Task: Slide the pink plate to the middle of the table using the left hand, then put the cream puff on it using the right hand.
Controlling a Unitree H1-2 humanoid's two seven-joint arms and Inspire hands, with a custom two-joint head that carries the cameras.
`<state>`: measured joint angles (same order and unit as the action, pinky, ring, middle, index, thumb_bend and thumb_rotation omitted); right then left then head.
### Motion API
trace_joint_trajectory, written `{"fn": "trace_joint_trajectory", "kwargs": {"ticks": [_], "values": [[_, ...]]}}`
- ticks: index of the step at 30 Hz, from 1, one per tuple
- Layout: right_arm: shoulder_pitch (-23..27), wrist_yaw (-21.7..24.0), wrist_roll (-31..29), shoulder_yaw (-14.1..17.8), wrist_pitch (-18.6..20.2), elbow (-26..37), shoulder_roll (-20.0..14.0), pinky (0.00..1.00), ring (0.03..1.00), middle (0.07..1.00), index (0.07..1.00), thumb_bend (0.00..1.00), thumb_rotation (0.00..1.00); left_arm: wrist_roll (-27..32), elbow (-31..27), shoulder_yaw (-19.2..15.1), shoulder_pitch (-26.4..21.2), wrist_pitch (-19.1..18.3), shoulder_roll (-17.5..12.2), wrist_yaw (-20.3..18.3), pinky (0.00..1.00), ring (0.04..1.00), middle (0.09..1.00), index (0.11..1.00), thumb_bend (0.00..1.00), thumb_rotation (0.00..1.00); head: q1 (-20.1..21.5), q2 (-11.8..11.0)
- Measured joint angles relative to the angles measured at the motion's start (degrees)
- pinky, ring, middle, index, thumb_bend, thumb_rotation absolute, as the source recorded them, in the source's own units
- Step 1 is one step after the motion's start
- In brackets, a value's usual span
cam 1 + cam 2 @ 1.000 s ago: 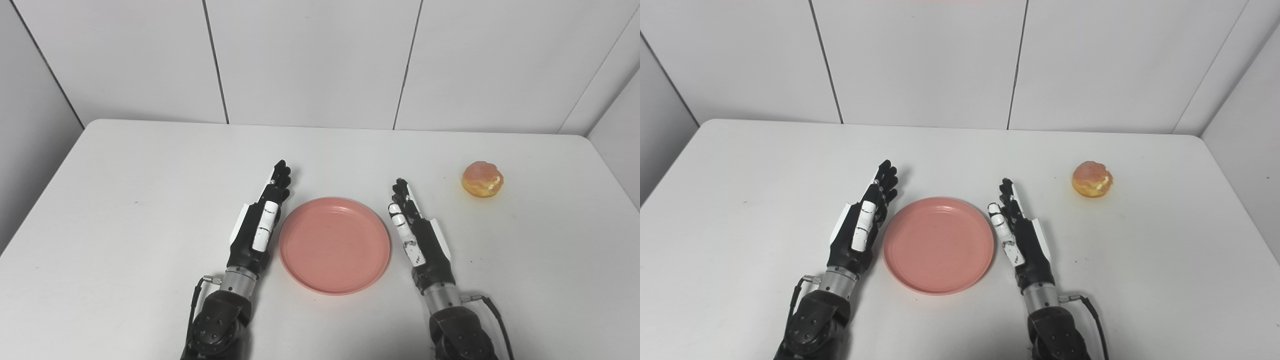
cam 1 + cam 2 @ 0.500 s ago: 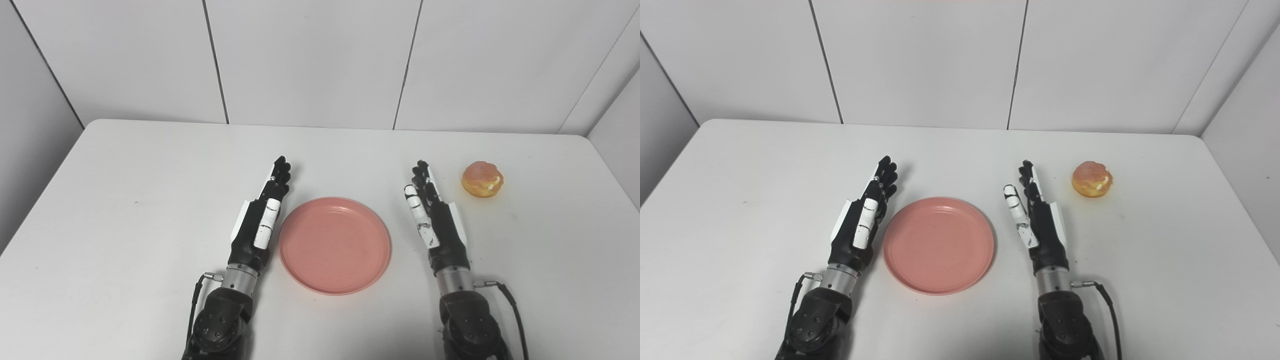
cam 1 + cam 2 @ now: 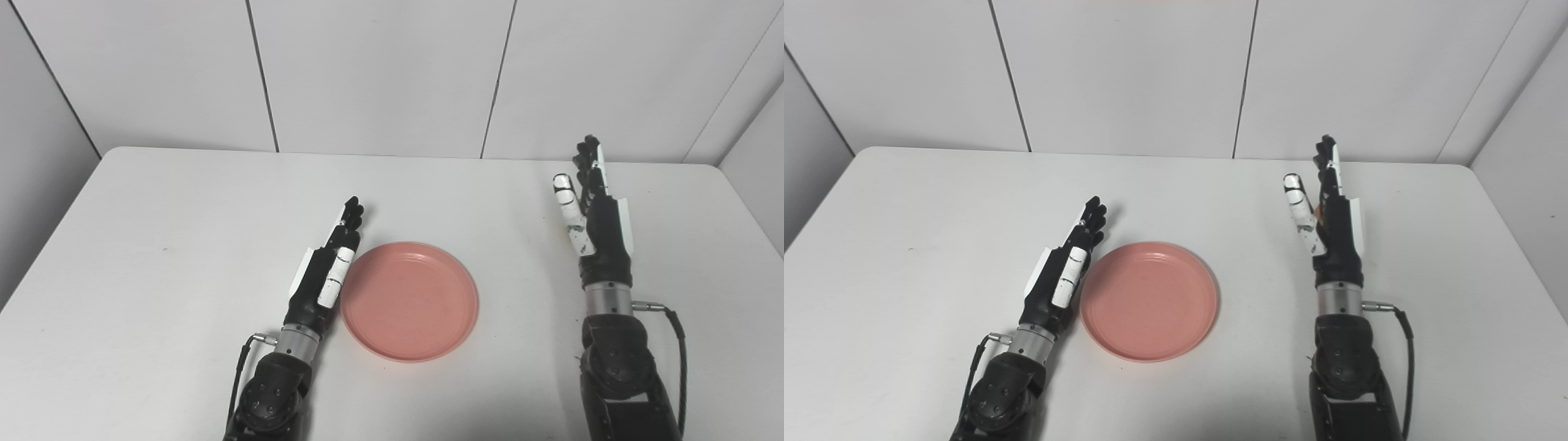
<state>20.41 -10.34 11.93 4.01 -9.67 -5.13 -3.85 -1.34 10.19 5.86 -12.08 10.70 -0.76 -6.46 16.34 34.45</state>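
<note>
The pink plate (image 3: 409, 300) lies empty near the middle of the white table (image 3: 153, 245). My left hand (image 3: 327, 269) is open, fingers straight, and rests edge-on against the plate's left rim. My right hand (image 3: 591, 208) is open and empty, fingers straight and pointing away, raised over the right part of the table. It covers the cream puff. Only an orange sliver of the puff (image 3: 1316, 212) shows between thumb and palm in the right eye view. I cannot tell whether the hand touches the puff.
White wall panels stand close behind the table's far edge (image 3: 392, 154). The right wall comes near the table's right corner (image 3: 716, 166). Bare table surface lies to the left of the left hand and in front of the plate.
My right hand has moved from beside the plate's right rim away and to the right, rising, and now covers the cream puff. My left hand shifted slightly toward the plate's rim. The plate has not moved.
</note>
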Motion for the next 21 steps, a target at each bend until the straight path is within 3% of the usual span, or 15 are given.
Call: {"fn": "trace_joint_trajectory", "kwargs": {"ticks": [2,9,21], "values": [[0.2,-0.5,0.7,0.2,0.0,0.0,-0.7,0.83,0.971,0.973,0.984,0.66,0.82,0.5,-0.1,-0.1,0.0,-0.1,0.0,-0.3,1.00,1.000,0.996,0.991,0.65,1.00,0.0,0.0],[1.1,-2.1,1.8,1.6,0.0,-1.5,-2.1,0.96,0.968,0.955,0.978,0.60,0.76,1.0,-0.7,-0.1,0.4,-0.5,-0.3,-0.8,1.00,1.000,0.994,0.994,0.65,1.00,0.4,0.1],[2.3,-3.8,4.8,2.6,1.0,-2.3,-5.0,0.94,0.943,0.943,0.968,0.63,0.73,3.6,-1.8,-1.2,1.3,-1.5,-0.3,-1.6,1.00,1.000,0.991,0.986,0.59,1.00,1.1,0.1]]}}
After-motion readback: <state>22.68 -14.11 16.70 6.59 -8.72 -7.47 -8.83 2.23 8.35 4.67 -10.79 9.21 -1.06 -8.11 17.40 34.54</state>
